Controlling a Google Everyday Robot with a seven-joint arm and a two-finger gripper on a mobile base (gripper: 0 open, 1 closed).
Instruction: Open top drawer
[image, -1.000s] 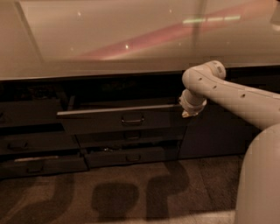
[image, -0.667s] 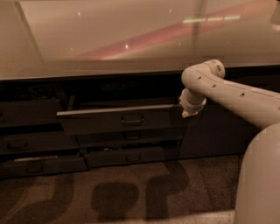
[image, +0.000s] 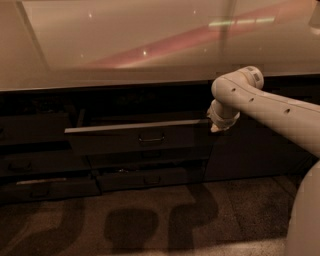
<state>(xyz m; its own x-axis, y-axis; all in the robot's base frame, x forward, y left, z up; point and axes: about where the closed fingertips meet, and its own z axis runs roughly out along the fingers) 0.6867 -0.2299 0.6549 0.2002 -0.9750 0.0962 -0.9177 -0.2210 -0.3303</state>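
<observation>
The top drawer (image: 135, 136) stands pulled out from under the counter, with a dark front, a pale rim along its top edge and a small loop handle (image: 151, 139) at its centre. My white arm reaches in from the right, bent at the elbow. The gripper (image: 215, 126) hangs at the drawer's right end, close to the rim's right corner. I cannot tell whether it touches the drawer.
A pale glossy countertop (image: 125, 45) overhangs the drawers. A shallower dark drawer (image: 150, 177) sits below, slightly out. More dark drawer fronts (image: 40, 185) are at the left. A dark cabinet panel (image: 250, 150) is at the right. Brown floor (image: 150, 225) lies in front.
</observation>
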